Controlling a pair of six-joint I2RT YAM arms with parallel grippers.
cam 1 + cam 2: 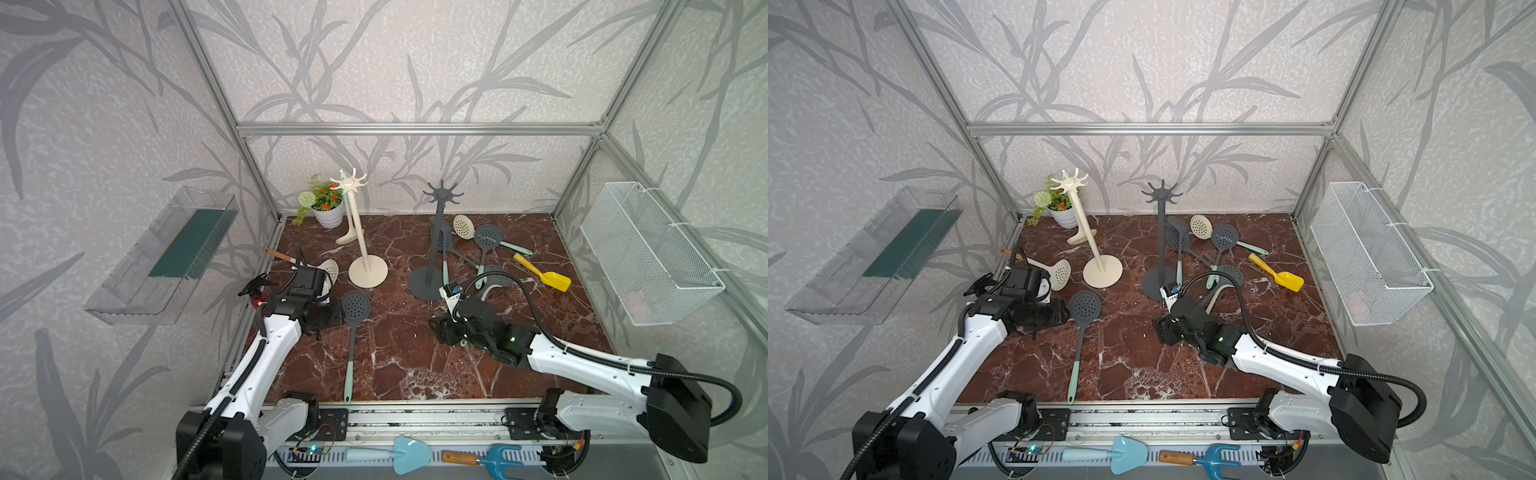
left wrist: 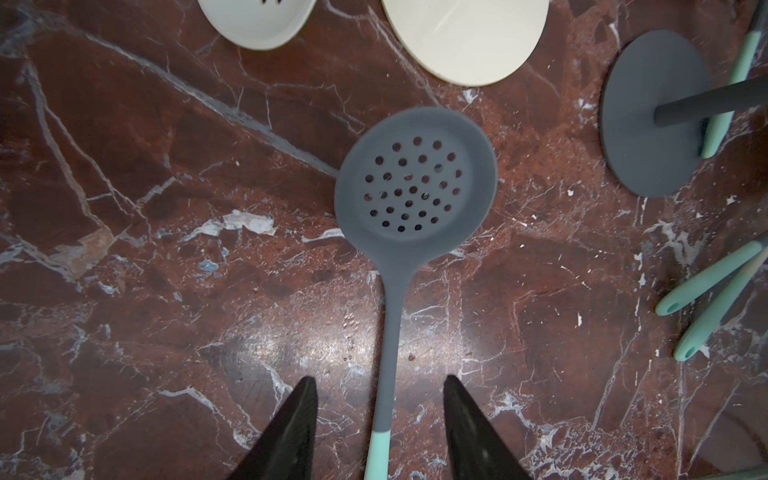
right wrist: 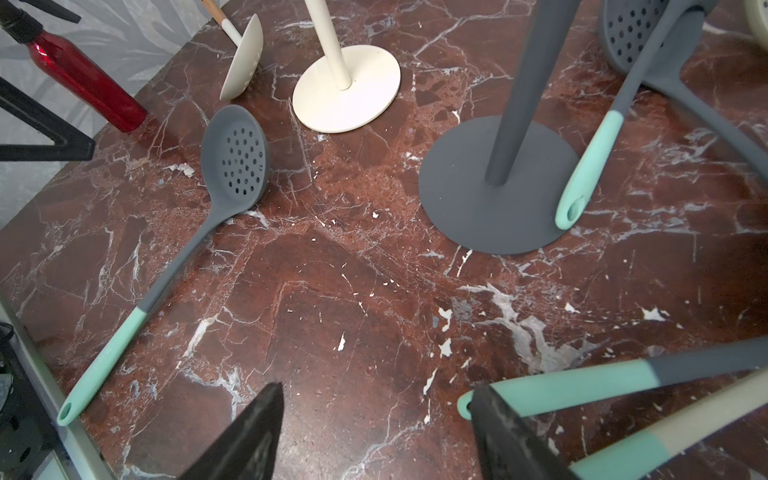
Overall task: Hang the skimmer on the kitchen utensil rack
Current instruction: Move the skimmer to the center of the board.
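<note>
A grey skimmer (image 1: 354, 305) with a teal handle lies flat on the marble table (image 1: 399, 353), its head toward the back. In the left wrist view the skimmer (image 2: 415, 187) runs between the fingers of my left gripper (image 2: 379, 377). That gripper is open, with a gap to the handle on each side. In both top views my left gripper (image 1: 330, 313) (image 1: 1057, 311) sits just left of the skimmer head. A grey utensil rack (image 1: 436, 232) and a cream rack (image 1: 360, 232) stand upright behind. My right gripper (image 1: 441, 330) (image 3: 376, 388) is open over bare marble.
Several more skimmers (image 1: 487, 237) lie around the grey rack's base, and one teal handle end (image 3: 540, 386) shows beside my right finger. A white skimmer (image 1: 330, 268), a yellow scoop (image 1: 555, 280), a plant pot (image 1: 328, 212) and a red bottle (image 3: 83, 79) are nearby.
</note>
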